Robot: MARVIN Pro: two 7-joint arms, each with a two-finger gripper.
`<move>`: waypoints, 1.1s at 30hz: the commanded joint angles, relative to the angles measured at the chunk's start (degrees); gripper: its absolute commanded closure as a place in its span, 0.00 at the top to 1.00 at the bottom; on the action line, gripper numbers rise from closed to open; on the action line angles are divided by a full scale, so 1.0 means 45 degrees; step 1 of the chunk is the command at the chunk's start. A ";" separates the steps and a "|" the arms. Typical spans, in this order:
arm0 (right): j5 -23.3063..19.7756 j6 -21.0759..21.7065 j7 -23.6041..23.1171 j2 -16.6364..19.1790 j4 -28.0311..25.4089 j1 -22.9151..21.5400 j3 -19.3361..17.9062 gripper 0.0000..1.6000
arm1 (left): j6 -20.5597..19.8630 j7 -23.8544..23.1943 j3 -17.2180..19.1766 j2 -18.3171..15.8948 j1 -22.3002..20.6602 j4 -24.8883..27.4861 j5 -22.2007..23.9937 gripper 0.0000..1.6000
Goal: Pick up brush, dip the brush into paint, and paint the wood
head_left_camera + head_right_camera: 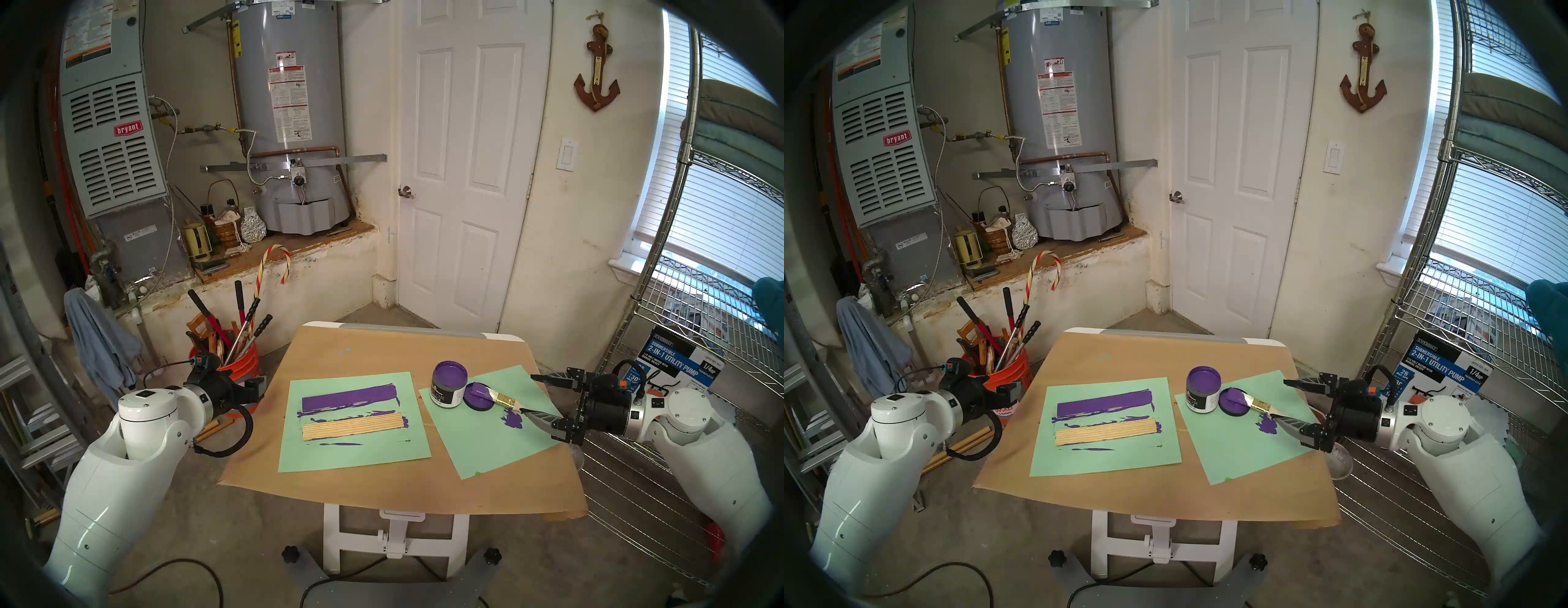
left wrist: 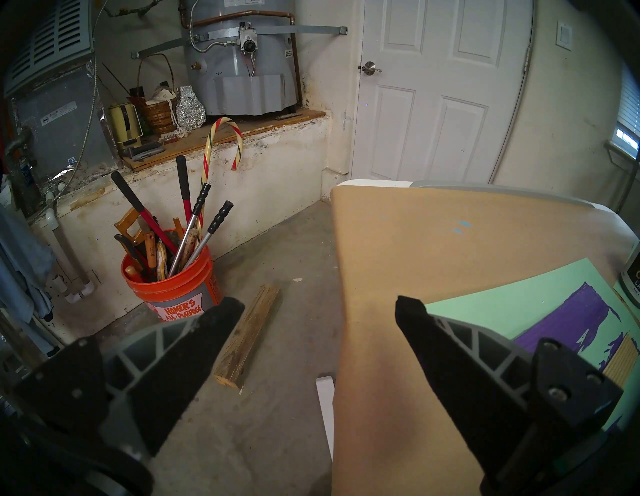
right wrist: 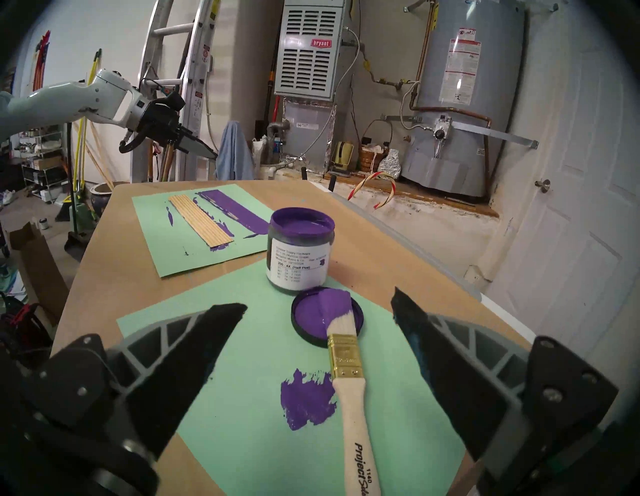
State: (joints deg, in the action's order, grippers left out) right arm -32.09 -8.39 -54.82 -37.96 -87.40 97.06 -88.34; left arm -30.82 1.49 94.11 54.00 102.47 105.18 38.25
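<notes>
Jaws of the right gripper (image 3: 318,308) are seen spread wide with nothing between them, hanging above the near green sheet (image 3: 242,398), the brush (image 3: 349,391) lying in the gap below. Its pale wooden handle is laid on the sheet pointing back toward the wrist, while the purple-loaded bristles are propped on the black lid (image 3: 308,322), so the gold ferrule is lifted slightly off the paper.

Judged from its build, the brush should be light and stiff along the handle, with soft, wet bristles that would smear anything touched. The varnished handle may be a little slippery and could roll or pivot if pinched off-centre. A hold is best taken across the flat of the handle, behind the ferrule and ahead of the black lettering, well clear of the paint.

Just beyond the lid stands the open jar of paint (image 3: 299,256), touching or nearly touching it; it looks full and could be tipped by a careless sweep. A purple smear (image 3: 306,401) is seen just beside the handle.

Farther off, on the other green sheet (image 1: 382,450), the wood (image 1: 353,428) lies bare and unpainted beside a purple stripe (image 1: 348,401).

The left gripper (image 2: 318,311) is held open and empty off the table's left edge.
</notes>
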 commanded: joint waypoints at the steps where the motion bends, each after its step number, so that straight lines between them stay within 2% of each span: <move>1: -0.0005 0.0214 0.0149 -0.0168 -0.0042 -0.0540 0.0115 1.00 | 0.0018 0.0012 0.0104 -0.0022 -0.0044 0.0166 0.0022 1.00; 33: 0.1169 0.0559 0.0128 -0.0761 0.2193 -0.2119 0.1344 1.00 | 0.0019 0.0012 0.0102 -0.0023 -0.0046 0.0164 0.0022 1.00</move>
State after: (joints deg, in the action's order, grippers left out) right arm -26.60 -5.50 -53.71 -41.17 -78.41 90.16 -82.05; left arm -30.82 1.49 94.09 54.00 102.47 105.17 38.25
